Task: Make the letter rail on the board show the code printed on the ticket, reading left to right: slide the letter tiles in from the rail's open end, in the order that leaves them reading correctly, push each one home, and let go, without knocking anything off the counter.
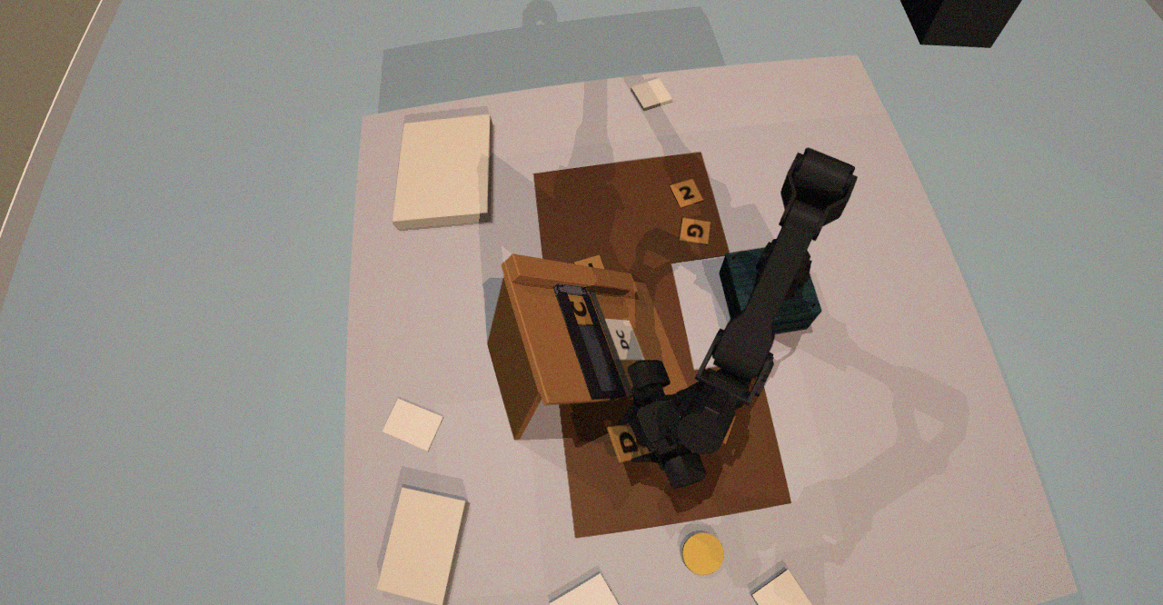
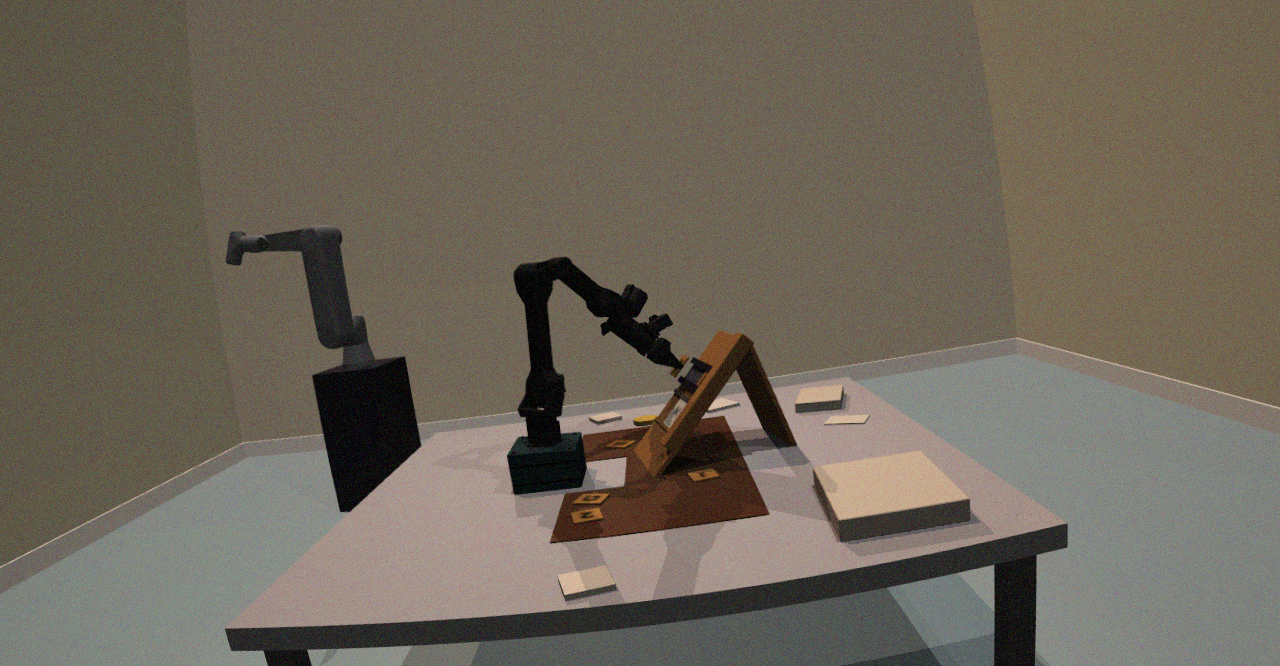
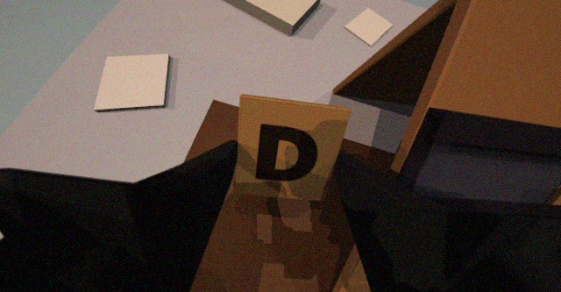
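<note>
The brown board (image 1: 528,341) (image 2: 729,348) (image 3: 513,55) leans like an easel and bears the dark rail (image 1: 600,362) (image 3: 469,169). A C tile (image 1: 579,309) sits in the rail at the end away from my gripper. The white ticket (image 1: 621,341) below the rail reads DC. My gripper (image 3: 287,153) is shut on the D tile (image 1: 624,441) (image 3: 250,117), one finger at each side edge. The D is upright in the wrist view. The tile is off the board, just beyond and left of the rail's open end in the wrist view. The gap between them is visible there.
A G tile (image 1: 695,231) (image 2: 589,498), a tile with a 2-like mark (image 1: 687,192) (image 2: 587,515) and a partly hidden tile (image 1: 590,262) (image 2: 703,475) lie on the brown mat (image 1: 585,219). Pale blocks and a yellow disc (image 1: 702,552) lie around it.
</note>
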Motion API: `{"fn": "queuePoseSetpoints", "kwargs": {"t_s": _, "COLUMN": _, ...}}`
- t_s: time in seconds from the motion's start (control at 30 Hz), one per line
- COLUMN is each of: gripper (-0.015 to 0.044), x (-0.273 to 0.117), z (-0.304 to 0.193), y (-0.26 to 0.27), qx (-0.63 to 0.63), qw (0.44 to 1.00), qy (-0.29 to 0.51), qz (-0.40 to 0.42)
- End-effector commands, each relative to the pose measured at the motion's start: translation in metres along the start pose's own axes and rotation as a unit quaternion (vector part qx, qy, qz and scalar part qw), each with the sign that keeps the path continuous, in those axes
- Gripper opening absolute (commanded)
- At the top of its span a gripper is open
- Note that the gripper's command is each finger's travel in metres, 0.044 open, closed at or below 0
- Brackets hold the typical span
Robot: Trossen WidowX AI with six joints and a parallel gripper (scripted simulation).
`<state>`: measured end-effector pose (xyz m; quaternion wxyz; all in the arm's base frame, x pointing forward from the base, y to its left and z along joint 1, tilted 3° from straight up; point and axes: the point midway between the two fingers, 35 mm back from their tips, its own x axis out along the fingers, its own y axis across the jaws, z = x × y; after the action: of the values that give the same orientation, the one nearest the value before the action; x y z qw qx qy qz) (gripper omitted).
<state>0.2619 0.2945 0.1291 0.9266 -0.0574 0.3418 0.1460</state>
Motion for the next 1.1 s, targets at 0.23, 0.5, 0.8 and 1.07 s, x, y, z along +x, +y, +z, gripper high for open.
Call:
{"fn": "queuePoseSetpoints", "kwargs": {"t_s": 0.23, "gripper": 0.0000, "x": 0.000, "z": 0.000, "y": -0.006, "qx": 0.000, "qw": 1.000, "qy": 0.000, "qz": 0.001}}
{"fn": "queuePoseSetpoints", "kwargs": {"t_s": 0.5, "gripper": 0.0000, "x": 0.000, "z": 0.000, "y": -0.010, "qx": 0.000, "qw": 1.000, "qy": 0.000, "qz": 0.001}}
{"fn": "queuePoseSetpoints", "kwargs": {"t_s": 0.8, "gripper": 0.0000, "x": 0.000, "z": 0.000, "y": -0.015, "qx": -0.001, "qw": 1.000, "qy": 0.000, "qz": 0.000}}
{"fn": "queuePoseSetpoints", "kwargs": {"t_s": 1.07, "gripper": 0.0000, "x": 0.000, "z": 0.000, "y": -0.019, "qx": -0.001, "qw": 1.000, "qy": 0.000, "qz": 0.000}}
